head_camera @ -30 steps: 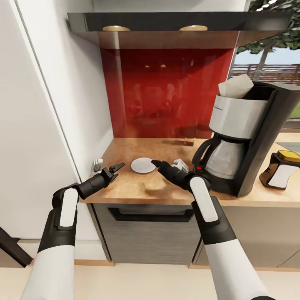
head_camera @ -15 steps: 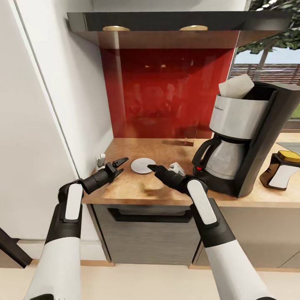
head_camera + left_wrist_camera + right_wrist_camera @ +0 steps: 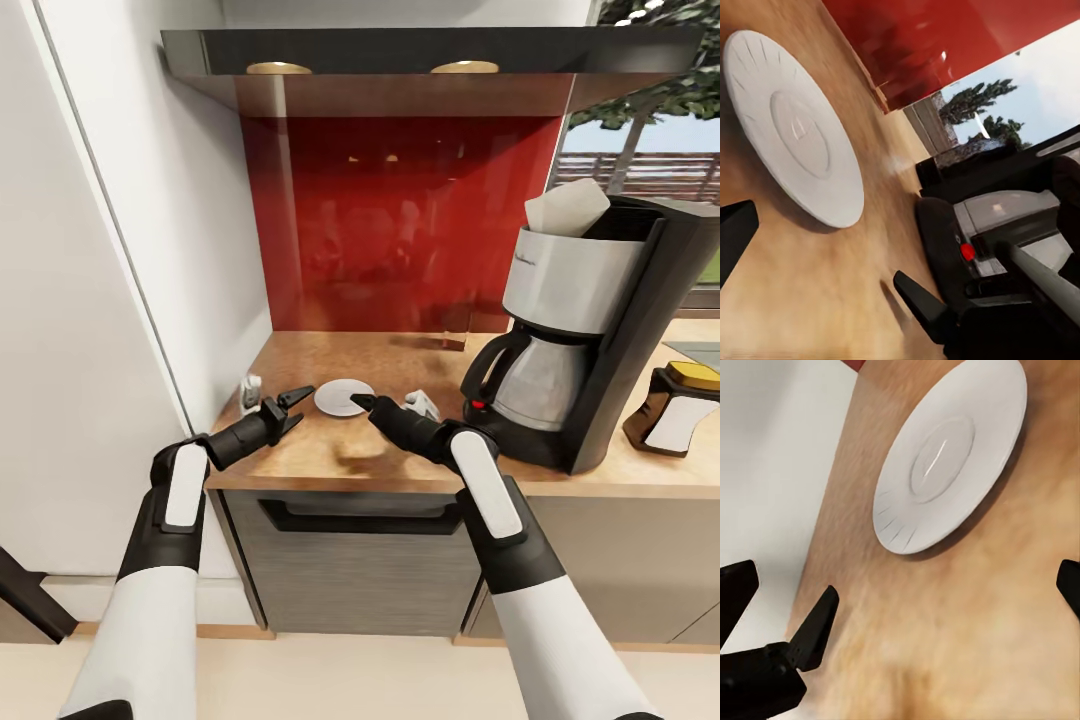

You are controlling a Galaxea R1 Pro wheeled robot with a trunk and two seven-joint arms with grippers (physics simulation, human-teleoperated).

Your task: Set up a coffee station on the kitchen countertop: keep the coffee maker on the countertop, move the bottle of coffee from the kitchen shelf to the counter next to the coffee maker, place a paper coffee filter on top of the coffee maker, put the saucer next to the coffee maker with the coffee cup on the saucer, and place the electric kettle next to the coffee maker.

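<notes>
A white saucer (image 3: 344, 397) lies flat on the wooden countertop (image 3: 400, 355), left of the black and silver coffee maker (image 3: 590, 330). A white paper filter (image 3: 566, 208) sticks out of the maker's top. A brown coffee bottle (image 3: 675, 408) with a yellow lid stands on the counter right of the maker. My left gripper (image 3: 295, 407) hovers open just left of the saucer (image 3: 795, 127). My right gripper (image 3: 360, 402) hangs open at the saucer's near right rim, its fingers wide apart with nothing between them (image 3: 902, 585). The saucer (image 3: 949, 457) is bare.
A tall white cabinet wall (image 3: 130, 250) borders the counter's left end. A red backsplash (image 3: 400, 220) rises behind, under a dark hood (image 3: 420, 55). A grey drawer front (image 3: 350, 560) sits below the counter edge. The maker's metal carafe (image 3: 535, 380) faces the saucer.
My left gripper has moved right and forward, closing in on the saucer's left side. My right gripper has shifted slightly left to the saucer's rim. The saucer has not moved.
</notes>
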